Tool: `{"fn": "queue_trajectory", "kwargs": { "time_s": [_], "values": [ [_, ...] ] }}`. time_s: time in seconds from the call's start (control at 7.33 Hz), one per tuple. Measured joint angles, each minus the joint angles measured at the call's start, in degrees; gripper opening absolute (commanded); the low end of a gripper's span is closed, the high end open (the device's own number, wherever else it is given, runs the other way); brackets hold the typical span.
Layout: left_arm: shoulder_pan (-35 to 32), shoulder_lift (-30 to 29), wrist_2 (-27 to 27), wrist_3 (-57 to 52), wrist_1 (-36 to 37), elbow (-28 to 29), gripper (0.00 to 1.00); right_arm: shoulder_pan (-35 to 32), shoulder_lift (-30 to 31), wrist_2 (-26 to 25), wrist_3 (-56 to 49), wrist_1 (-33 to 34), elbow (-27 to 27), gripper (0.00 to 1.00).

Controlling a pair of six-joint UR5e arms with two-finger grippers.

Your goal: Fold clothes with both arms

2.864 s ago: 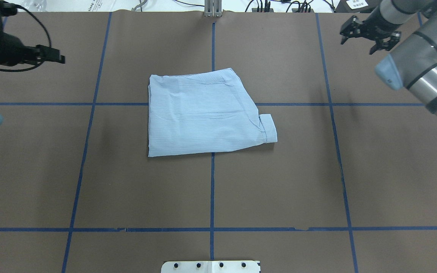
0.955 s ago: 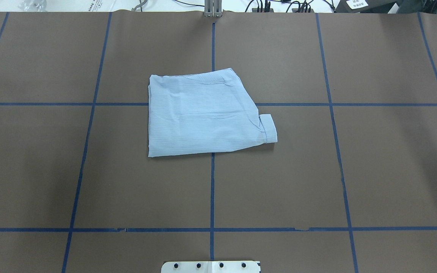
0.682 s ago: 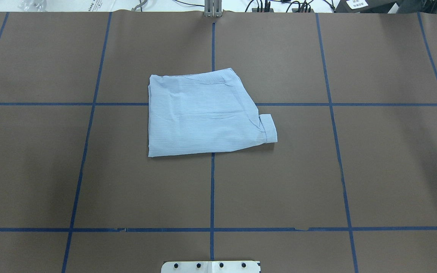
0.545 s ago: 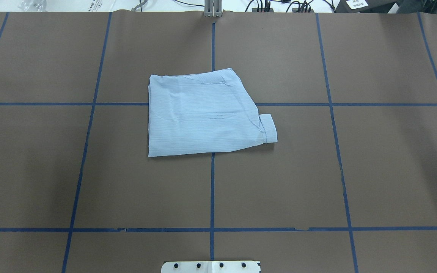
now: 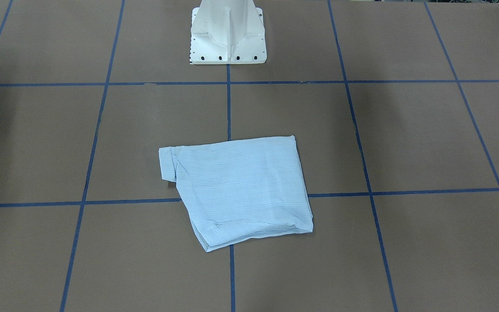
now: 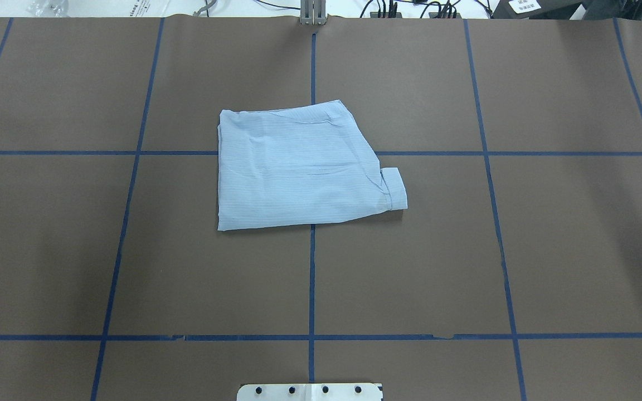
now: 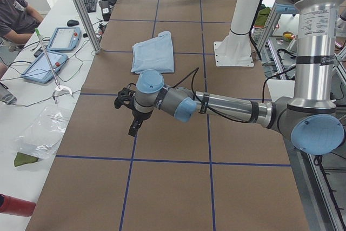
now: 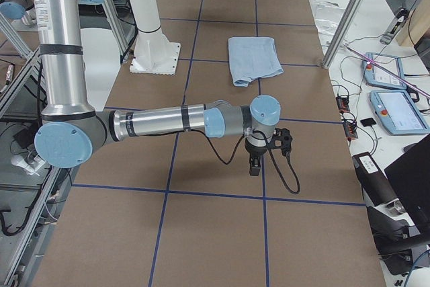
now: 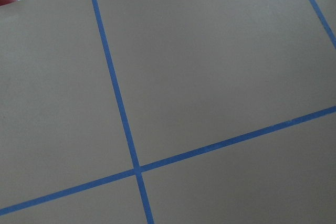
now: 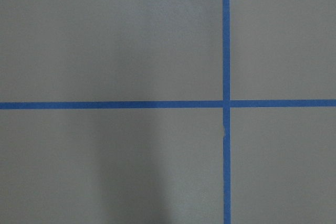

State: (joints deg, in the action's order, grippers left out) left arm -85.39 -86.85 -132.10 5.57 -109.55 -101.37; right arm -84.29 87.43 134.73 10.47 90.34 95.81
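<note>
Left tool [image 7: 133, 128] and right tool [image 8: 254, 165] — empty, open

No word, number or brand can be read in any view. In the left-side view, a white label [image 7: 319, 22] with rows of fine black print wraps the upright tube of the left arm [image 7: 232, 106]; the print is too small to make out. In the right-side view, a similar label [image 8: 50, 15] sits on the upright tube of the right arm [image 8: 154, 120], equally illegible. In the overhead view, a white sticker [image 6: 523, 5] with black print lies on a dark box [image 6: 546, 10] beyond the far edge of the bench [image 6: 577, 250], cut off by the frame. A tablet screen [image 7: 66, 38] and a second tablet screen [image 7: 42, 68] beside the bench show displays too small to read.
</note>
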Motion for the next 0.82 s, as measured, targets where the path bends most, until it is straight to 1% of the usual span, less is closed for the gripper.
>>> {"fn": "queue_trajectory", "kwargs": {
  "time_s": [0.27, 0.55, 0.82],
  "values": [
    [0.04, 2.43, -0.31, 0.22, -0.03, -1.21, 1.00, 0.00, 0.98, -0.09, -0.06, -1.00, 0.32, 1.00],
    [0.12, 2.89, -0.63, 0.29, -0.07, -1.29, 1.00, 0.03, 2.53, 0.01, 0.10, -1.14, 1.76, 1.00],
    [0.14, 2.90, -0.64, 0.25, -0.11, -1.44, 1.00, 0.04, 2.68, 0.23, 0.14, -1.13, 2.24, 1.00]
  ]
}}
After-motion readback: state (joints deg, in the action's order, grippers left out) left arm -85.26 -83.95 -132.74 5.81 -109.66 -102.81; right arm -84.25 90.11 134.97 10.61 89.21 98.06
